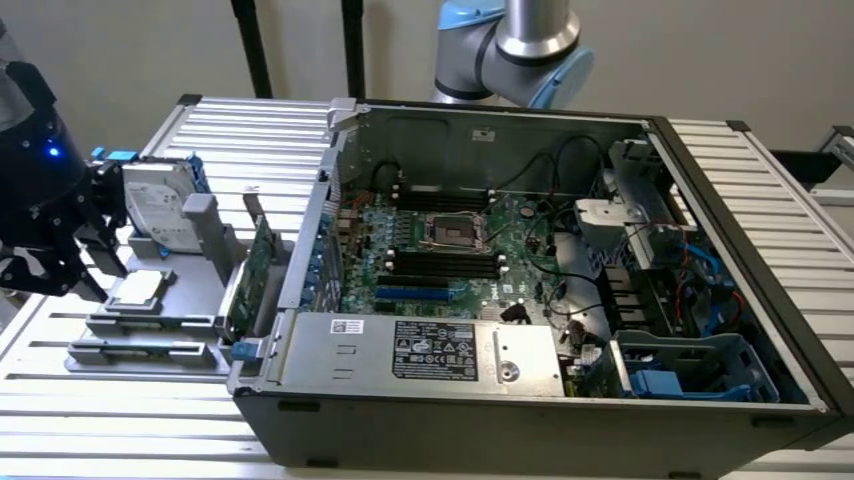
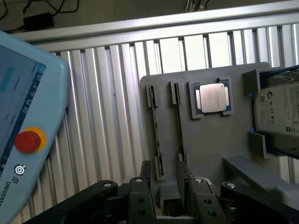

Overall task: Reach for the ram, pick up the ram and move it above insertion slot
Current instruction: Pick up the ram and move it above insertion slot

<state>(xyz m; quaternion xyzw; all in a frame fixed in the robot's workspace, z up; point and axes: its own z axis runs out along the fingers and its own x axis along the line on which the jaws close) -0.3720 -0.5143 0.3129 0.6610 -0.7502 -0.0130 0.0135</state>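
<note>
Claw (image 2: 164, 184) hangs low over the near end of a grey fixture plate (image 2: 210, 149). Its black fingers (image 2: 145, 175) are spread apart with nothing gripped between them. The ram (image 2: 156, 135) stands on edge in a narrow holder on that plate, seen from above as a thin dark strip between two grey end brackets. Its near end runs into the gap between the fingers; whether either finger touches it, I cannot tell. A second thin strip (image 2: 178, 126) stands parallel just beside it, on the CPU side, with its near end right at one finger.

Beyond the strips on the same plate, a CPU (image 2: 212, 96) lies flat in a square recess, silver lid up. Past that is a hard drive (image 2: 278, 109) in a blue frame, held between grey posts. In the exterior view a green expansion card (image 1: 260, 268) with a blue tab stands on edge at the plate's side nearest the computer.

The plate sits on a ribbed aluminium counter (image 2: 107, 93). A teach pendant (image 2: 44, 88), pale blue with a red stop button (image 2: 27, 141), shows close to the wrist camera, off the plate on the side away from the CPU.

An open computer case (image 1: 534, 425) lies on the counter to the exterior view's right of the plate, well apart from the claw. Its motherboard (image 1: 461, 245) is exposed, with black insertion slots (image 1: 441, 266) just beside the CPU socket (image 1: 445, 232). The robot arm's blue-capped joint (image 1: 527, 40) rises behind the case.
</note>
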